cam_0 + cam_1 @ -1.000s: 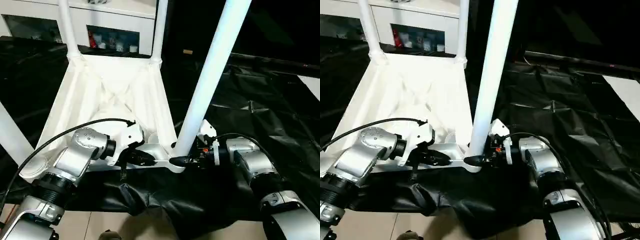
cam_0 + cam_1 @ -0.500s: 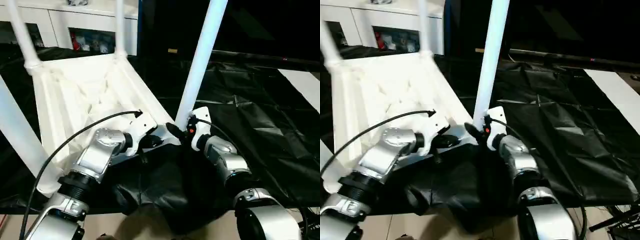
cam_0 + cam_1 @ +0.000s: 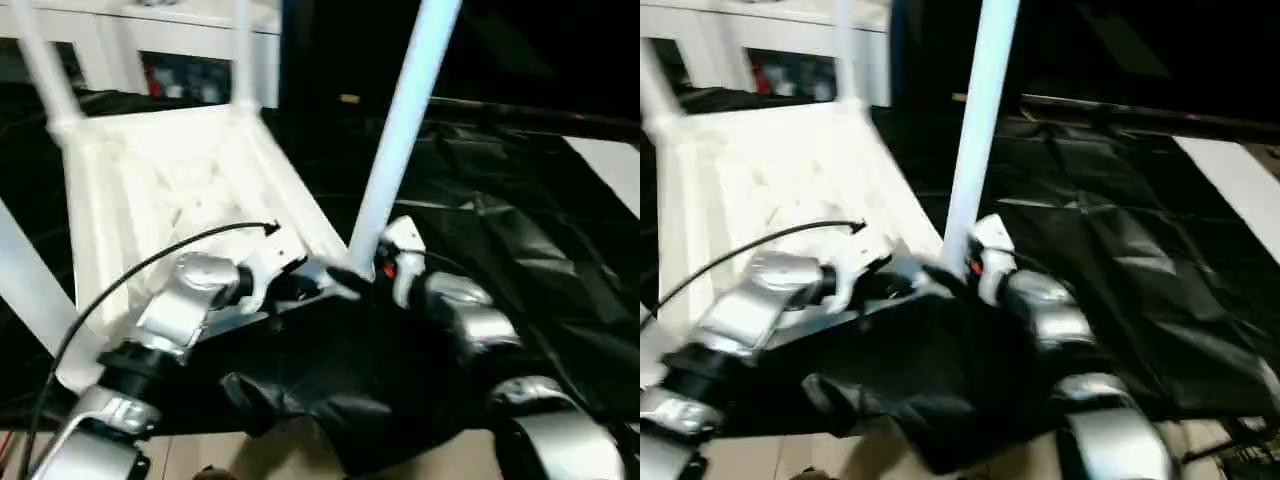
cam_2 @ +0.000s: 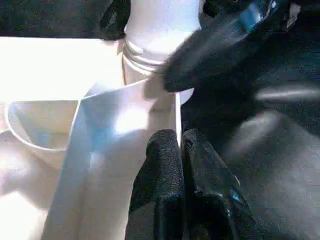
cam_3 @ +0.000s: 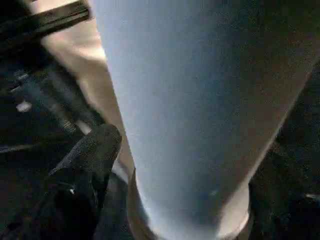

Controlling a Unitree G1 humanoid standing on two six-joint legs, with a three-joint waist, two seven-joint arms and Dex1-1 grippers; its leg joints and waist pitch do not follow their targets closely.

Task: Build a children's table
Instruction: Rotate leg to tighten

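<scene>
The upturned children's table (image 3: 170, 180) fills the left half of the head view, legs up. The left gripper (image 4: 175, 150), fingers pressed together, grips its rim (holding the thin edge). The right gripper (image 5: 165, 165) stands wide around the near leg (image 3: 400, 130) at centre; unheld, a half-seated leg could tilt out of its socket.

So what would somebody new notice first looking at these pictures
First, the white children's table lying upside down on black sheeting, its ribbed underside facing up and legs standing in the corner sockets. The nearest leg rises tall at the middle. At its base the two grippers meet: the left gripper shut at the tabletop's edge, the right gripper around the leg's foot.
</scene>
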